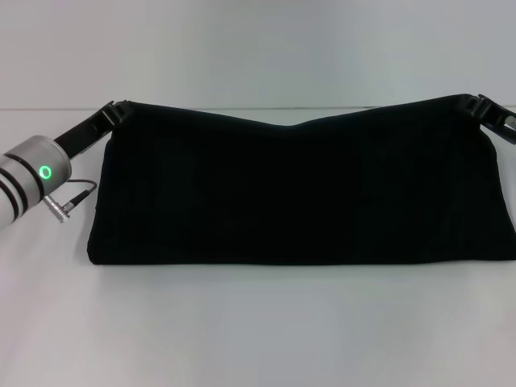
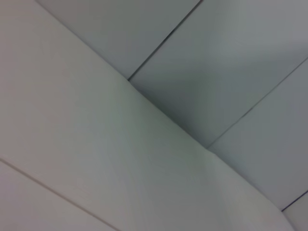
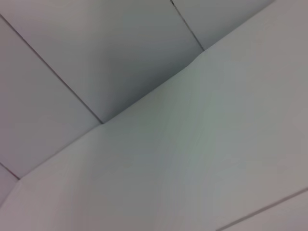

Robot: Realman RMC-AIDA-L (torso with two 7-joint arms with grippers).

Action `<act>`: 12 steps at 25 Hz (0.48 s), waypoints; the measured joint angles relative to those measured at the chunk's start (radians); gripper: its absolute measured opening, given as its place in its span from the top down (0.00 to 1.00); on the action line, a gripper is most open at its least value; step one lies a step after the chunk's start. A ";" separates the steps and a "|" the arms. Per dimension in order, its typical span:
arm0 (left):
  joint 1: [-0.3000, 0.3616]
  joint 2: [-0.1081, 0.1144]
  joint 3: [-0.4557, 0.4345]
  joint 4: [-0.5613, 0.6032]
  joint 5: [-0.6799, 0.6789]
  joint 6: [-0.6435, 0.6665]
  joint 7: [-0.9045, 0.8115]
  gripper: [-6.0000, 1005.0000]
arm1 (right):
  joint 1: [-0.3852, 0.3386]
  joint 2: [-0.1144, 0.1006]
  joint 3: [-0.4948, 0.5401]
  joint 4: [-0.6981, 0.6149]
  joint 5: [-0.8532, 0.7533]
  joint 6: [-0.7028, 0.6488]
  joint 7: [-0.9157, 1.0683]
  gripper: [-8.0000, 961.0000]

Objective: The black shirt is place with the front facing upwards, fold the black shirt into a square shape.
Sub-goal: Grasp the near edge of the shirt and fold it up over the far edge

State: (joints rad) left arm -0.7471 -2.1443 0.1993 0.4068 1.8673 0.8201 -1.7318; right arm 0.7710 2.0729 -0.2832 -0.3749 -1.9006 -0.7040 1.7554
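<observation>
The black shirt [image 1: 298, 193] spreads as a wide plain black band across the white table [image 1: 258, 330]; no print or label shows. Its far edge is lifted at both corners and sags in the middle, while its near edge lies on the table. My left gripper [image 1: 121, 110] is shut on the far left corner. My right gripper [image 1: 477, 105] is shut on the far right corner. Both wrist views show only white surface and grey panels, with no shirt and no fingers.
My left arm's silver wrist [image 1: 32, 181] with a green light and a small cable [image 1: 72, 197] sits left of the shirt. A grey wall [image 1: 258, 48] rises behind the table. Bare table lies in front of the shirt.
</observation>
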 joint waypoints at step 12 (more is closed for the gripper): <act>-0.026 -0.020 -0.002 -0.073 -0.133 -0.126 0.154 0.88 | 0.006 0.016 -0.003 0.064 0.226 0.067 -0.332 0.93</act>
State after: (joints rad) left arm -0.7726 -2.1642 0.1970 0.3340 1.7342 0.6943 -1.5781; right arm 0.7771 2.0893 -0.2863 -0.3107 -1.6744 -0.6366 1.4234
